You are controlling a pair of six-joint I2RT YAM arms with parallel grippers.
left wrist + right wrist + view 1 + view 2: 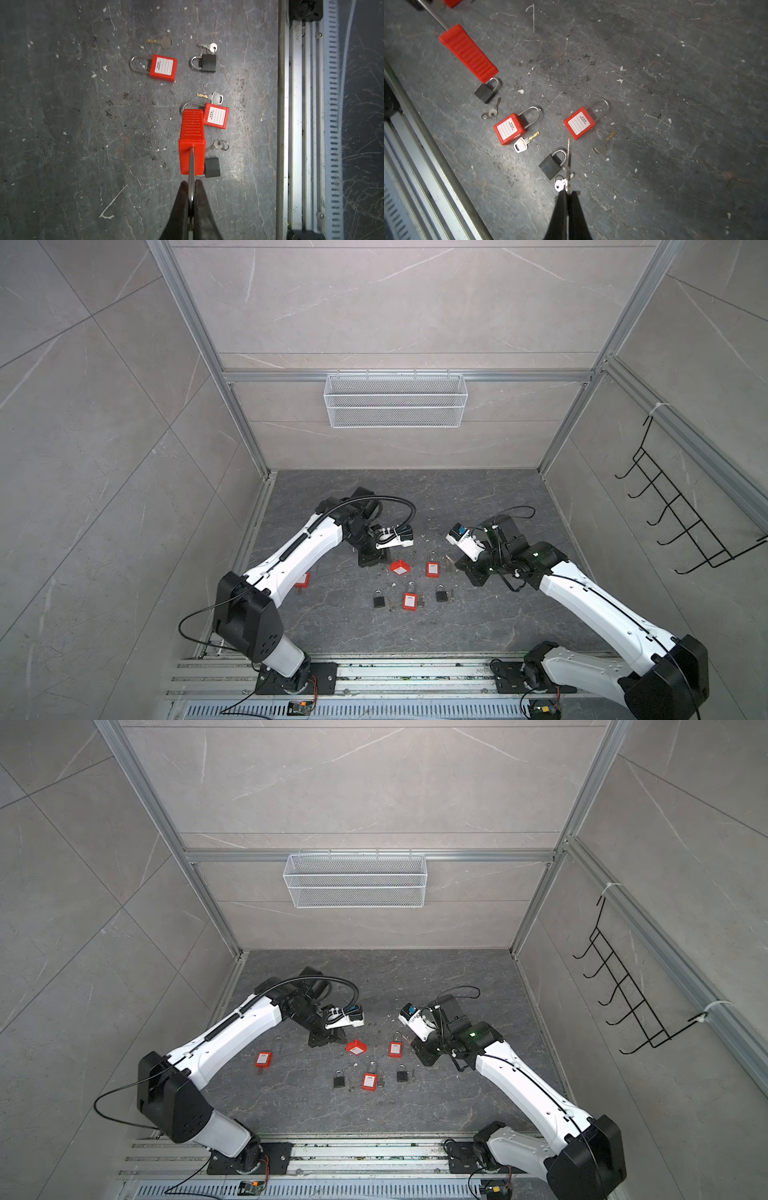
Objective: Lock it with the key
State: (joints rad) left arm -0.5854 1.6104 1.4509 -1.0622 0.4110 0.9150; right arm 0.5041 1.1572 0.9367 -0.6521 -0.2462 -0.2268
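Clearly the left gripper [191, 184] pinches a red padlock [192, 133] by its steel loop [191, 164], body just beyond the tips; the right gripper [568, 194] is pressed on a key [568, 158] poking forward. Both seem stiff and slick, so the padlock's ribbed body likely grips steadier.

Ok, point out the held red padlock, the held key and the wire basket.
held red padlock [192, 128], left wrist view, ribbed side of body.
held key [568, 153], right wrist view, blade edge.
wire basket [395, 418], in a top view, mesh wall.
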